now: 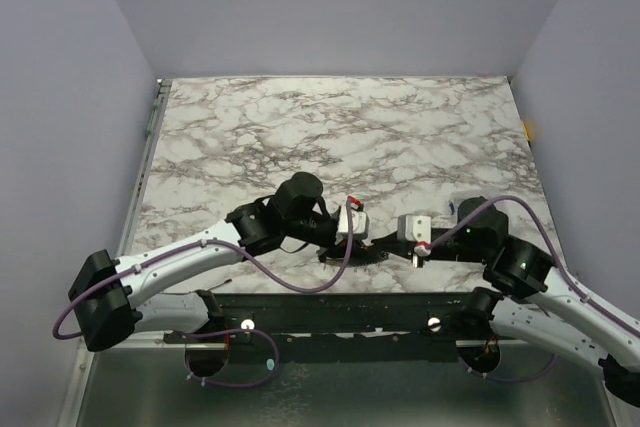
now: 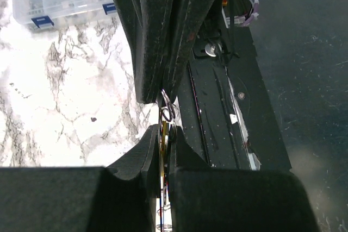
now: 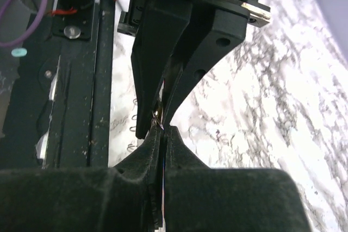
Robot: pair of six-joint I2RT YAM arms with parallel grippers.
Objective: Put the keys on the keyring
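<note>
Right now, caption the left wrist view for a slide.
Left fingers, gripping a yellow-headed key, meet right fingers at a small metal ring.

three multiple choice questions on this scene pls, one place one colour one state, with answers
1. Where do the two grippers meet? A) by the table's near edge B) by its far edge C) at its left side
2. What colour shows inside the left gripper? A) blue B) yellow C) red
3. How is the right gripper? A) wide open B) shut C) out of view
Answers: 1 A, the top view has them tip to tip at that edge; 2 B, the key's yellow head sits between its fingers; 3 B, its fingers are pressed together.
</note>
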